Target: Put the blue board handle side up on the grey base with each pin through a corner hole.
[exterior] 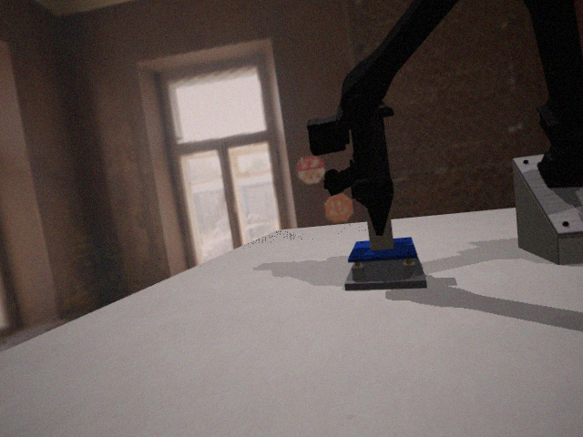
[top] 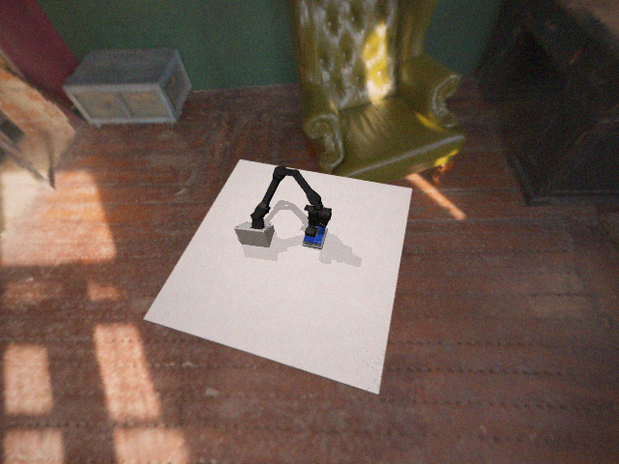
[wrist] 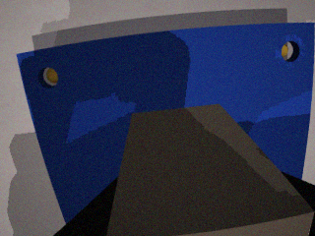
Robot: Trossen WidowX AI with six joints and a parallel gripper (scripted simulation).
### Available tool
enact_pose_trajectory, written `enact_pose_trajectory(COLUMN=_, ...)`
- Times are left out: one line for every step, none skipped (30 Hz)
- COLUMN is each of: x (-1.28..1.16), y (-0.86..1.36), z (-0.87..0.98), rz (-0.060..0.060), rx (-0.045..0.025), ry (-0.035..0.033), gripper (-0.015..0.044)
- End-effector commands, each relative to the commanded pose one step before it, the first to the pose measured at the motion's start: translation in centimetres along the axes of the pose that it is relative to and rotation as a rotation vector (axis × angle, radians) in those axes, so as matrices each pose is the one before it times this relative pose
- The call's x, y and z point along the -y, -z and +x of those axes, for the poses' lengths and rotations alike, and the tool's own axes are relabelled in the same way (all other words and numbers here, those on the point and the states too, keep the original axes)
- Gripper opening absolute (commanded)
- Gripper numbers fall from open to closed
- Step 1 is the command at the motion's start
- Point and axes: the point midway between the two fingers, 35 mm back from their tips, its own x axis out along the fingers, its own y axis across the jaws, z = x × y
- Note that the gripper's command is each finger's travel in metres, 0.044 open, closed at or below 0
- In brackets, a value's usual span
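White tabletop point(top: 280, 300) point(exterior: 282, 348) bears the base point(top: 313, 246) point(exterior: 385, 285); end effector point(top: 312, 230) point(exterior: 380, 233), part-open, grips the board's point(top: 317, 235) point(exterior: 363, 254) point(wrist: 231, 64) handle point(exterior: 380, 243) point(wrist: 182, 162).

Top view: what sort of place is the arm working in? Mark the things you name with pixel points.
Probably an old, lived-in room rather than a workshop: worn wooden floorboards point(top: 240, 414), a tufted green armchair point(top: 399, 125) and a low grey cabinet point(top: 125, 70) by the green wall point(top: 240, 44).
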Motion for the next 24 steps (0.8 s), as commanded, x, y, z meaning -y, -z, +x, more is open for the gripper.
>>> enact_pose_trajectory(x=0.005, y=-0.004, z=0.233, rz=0.0049, rx=-0.00012, ry=-0.00226, gripper=0.0)
enact_pose_trajectory(x=0.0, y=0.003, z=0.045, rz=0.0002, rx=0.0, ry=-0.00002, gripper=0.0)
enact_pose_trajectory(x=0.0, y=0.003, z=0.046, rz=0.0002, rx=0.0, ry=-0.00002, gripper=0.0)
enact_pose_trajectory(x=-0.001, y=0.002, z=0.046, rz=0.0002, rx=0.0, ry=-0.00002, gripper=0.0)
enact_pose_trajectory(x=-0.005, y=-0.002, z=-0.188, rz=-0.0053, rx=0.00012, ry=0.00263, gripper=0.0026)
enact_pose_trajectory(x=0.0, y=0.0, z=0.0, rz=0.0, rx=0.0, ry=0.0, gripper=0.0053)
enact_pose_trajectory(x=0.0, y=0.0, z=0.0, rz=0.0, rx=0.0, ry=0.0, gripper=0.0079)
enact_pose_trajectory(x=0.0, y=0.0, z=0.0, rz=0.0, rx=0.0, ry=0.0, gripper=0.0105)
enact_pose_trajectory(x=0.0, y=0.0, z=0.0, rz=0.0, rx=0.0, ry=0.0, gripper=0.0131)
enact_pose_trajectory(x=0.0, y=0.0, z=0.0, rz=0.0, rx=0.0, ry=0.0, gripper=0.0158)
enact_pose_trajectory(x=0.0, y=0.0, z=0.0, rz=0.0, rx=0.0, ry=0.0, gripper=0.0184)
enact_pose_trajectory(x=0.0, y=0.0, z=0.0, rz=0.0, rx=0.0, ry=0.0, gripper=0.021)
enact_pose_trajectory(x=0.0, y=0.0, z=0.0, rz=0.0, rx=0.0, ry=0.0, gripper=0.0236)
enact_pose_trajectory(x=0.0, y=0.0, z=0.0, rz=0.0, rx=0.0, ry=0.0, gripper=0.0262)
enact_pose_trajectory(x=0.0, y=0.0, z=0.0, rz=0.0, rx=0.0, ry=0.0, gripper=0.0289)
enact_pose_trajectory(x=0.0, y=0.0, z=0.0, rz=0.0, rx=0.0, ry=0.0, gripper=0.0315)
enact_pose_trajectory(x=0.0, y=0.0, z=0.0, rz=0.0, rx=0.0, ry=0.0, gripper=0.0341)
enact_pose_trajectory(x=0.0, y=0.0, z=0.0, rz=0.0, rx=0.0, ry=0.0, gripper=0.0368)
enact_pose_trajectory(x=0.0, y=0.0, z=0.0, rz=0.0, rx=0.0, ry=0.0, gripper=0.0394)
enact_pose_trajectory(x=0.004, y=-0.006, z=-0.09, rz=0.0, rx=0.00004, ry=0.00011, gripper=0.042)
enact_pose_trajectory(x=0.012, y=-0.017, z=-0.272, rz=0.0001, rx=0.00012, ry=0.00031, gripper=0.044)
enact_pose_trajectory(x=0.018, y=-0.023, z=-0.454, rz=0.0002, rx=0.00018, ry=0.00046, gripper=0.044)
enact_pose_trajectory(x=0.02, y=-0.019, z=-0.583, rz=0.0002, rx=0.00019, ry=0.00047, gripper=0.044)
enact_pose_trajectory(x=0.017, y=-0.007, z=-0.59, rz=0.0002, rx=0.00015, ry=0.00035, gripper=0.044)
